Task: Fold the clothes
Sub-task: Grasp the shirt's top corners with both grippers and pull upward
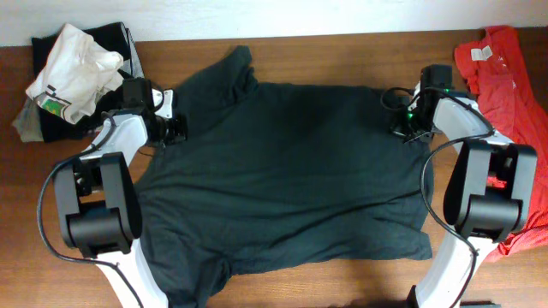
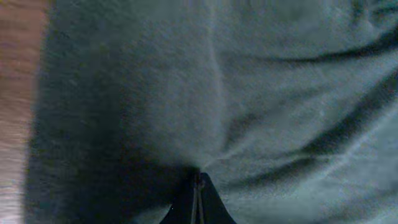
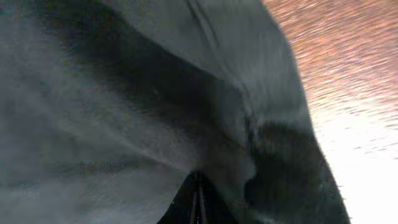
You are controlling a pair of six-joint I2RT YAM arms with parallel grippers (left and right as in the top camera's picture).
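The black T-shirt (image 1: 282, 171) lies spread flat across the wooden table (image 1: 342, 51); no white letters show on the side facing up. My left gripper (image 1: 177, 130) is at its left edge near the sleeve, and in the left wrist view the jaws (image 2: 198, 182) are shut with the cloth (image 2: 280, 93) pinched and creases radiating from the tips. My right gripper (image 1: 399, 128) is at the shirt's right edge, and its jaws (image 3: 199, 180) are shut on the cloth (image 3: 93, 93) the same way. The plain red-orange T-shirt (image 1: 514, 85) lies crumpled at the far right.
A pile of white, black and grey clothes (image 1: 73, 73) sits at the back left corner. Both arm bases (image 1: 98, 205) (image 1: 488, 192) stand at the shirt's sides. Bare wood shows along the back edge and in the right wrist view (image 3: 348, 74).
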